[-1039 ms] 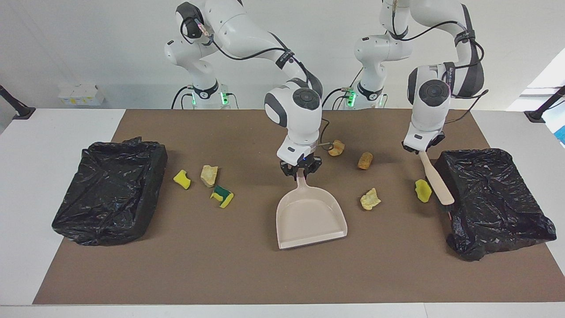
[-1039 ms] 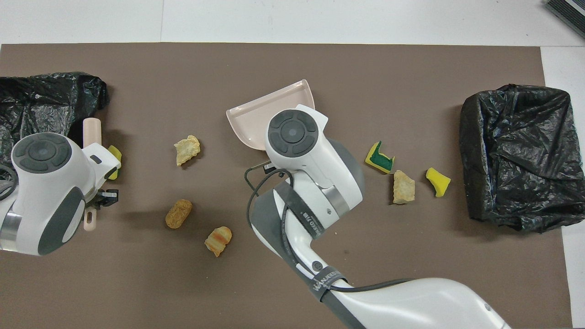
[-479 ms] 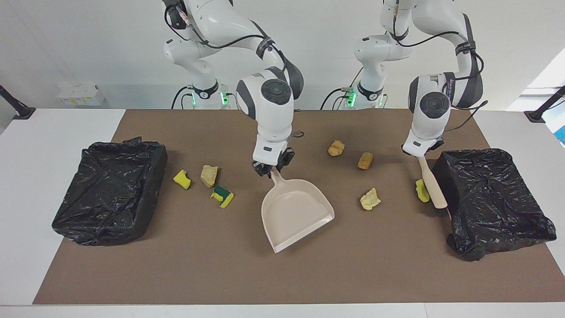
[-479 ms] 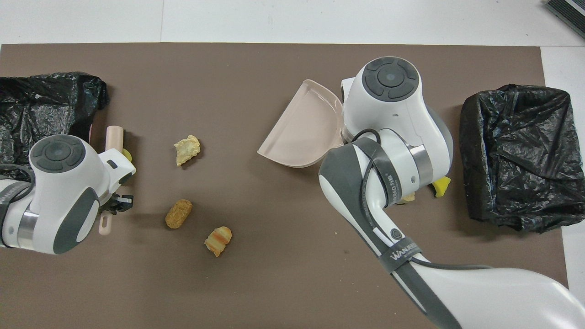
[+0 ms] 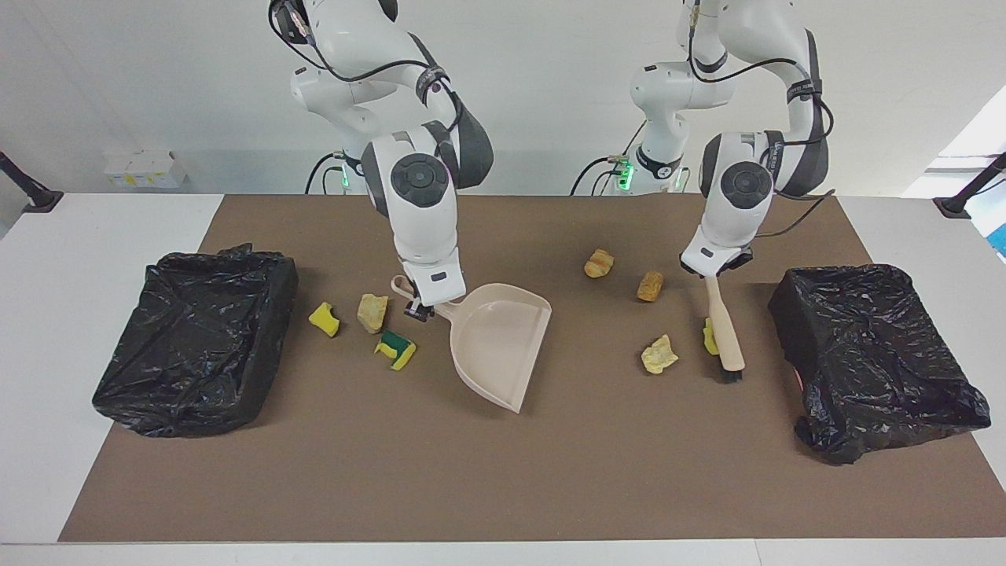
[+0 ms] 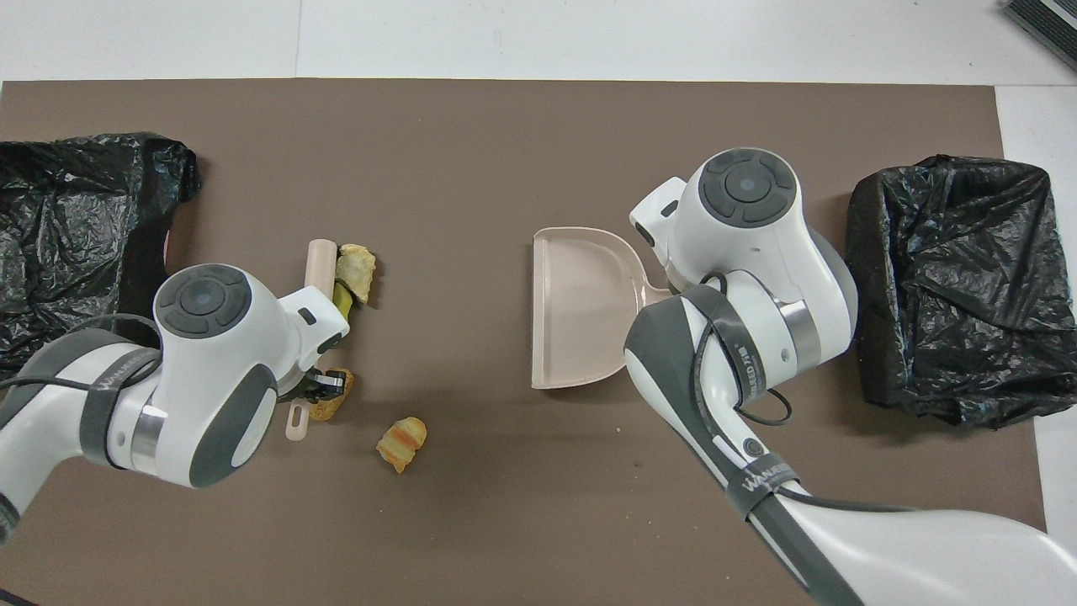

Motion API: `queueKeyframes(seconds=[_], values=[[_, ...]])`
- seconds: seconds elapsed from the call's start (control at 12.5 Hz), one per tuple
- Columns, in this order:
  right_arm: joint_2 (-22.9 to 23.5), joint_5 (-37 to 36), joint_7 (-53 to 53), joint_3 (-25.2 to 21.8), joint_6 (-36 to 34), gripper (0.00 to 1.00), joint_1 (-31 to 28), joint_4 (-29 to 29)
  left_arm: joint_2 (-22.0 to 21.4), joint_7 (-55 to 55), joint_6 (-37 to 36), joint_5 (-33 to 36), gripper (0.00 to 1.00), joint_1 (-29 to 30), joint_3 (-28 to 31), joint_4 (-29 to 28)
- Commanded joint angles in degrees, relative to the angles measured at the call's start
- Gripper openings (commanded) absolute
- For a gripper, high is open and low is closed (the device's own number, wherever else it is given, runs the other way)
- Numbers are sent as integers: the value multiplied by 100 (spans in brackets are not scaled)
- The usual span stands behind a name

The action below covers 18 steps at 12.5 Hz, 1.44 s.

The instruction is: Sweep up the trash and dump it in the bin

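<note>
Right gripper (image 5: 422,308) clamps the dustpan (image 5: 497,342) handle; three trash (image 5: 376,326) scraps just beside it, toward the bin (image 5: 196,334). Left gripper (image 5: 714,271) grips the brush (image 5: 724,328), bristles against two scraps. Arm strap reads "WANJEEN" or similar.

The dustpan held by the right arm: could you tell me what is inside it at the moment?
Nothing that shows: the dustpan has a bare beige tray in both views. In the overhead view the right arm covers its handle, not its tray.
</note>
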Motion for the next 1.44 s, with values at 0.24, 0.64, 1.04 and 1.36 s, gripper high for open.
queueKeyframes(seconds=[0.24,0.64,1.04,1.36], values=[[-593,-64,-683,36,502,0,-29,-957,-379,27,-785,-652,0,-652,-6,329],[-662,-335,-422,28,520,0,190,-1018,-1012,-1166,-1918,-652,0,-794,20,119],[-689,-388,-8,36,450,0,191,-1080,-1268,-1407,-886,-783,0,-733,12,-671],[-636,-626,18,36,353,0,217,-1133,-1233,-1407,-443,-890,0,-182,56,-955]])
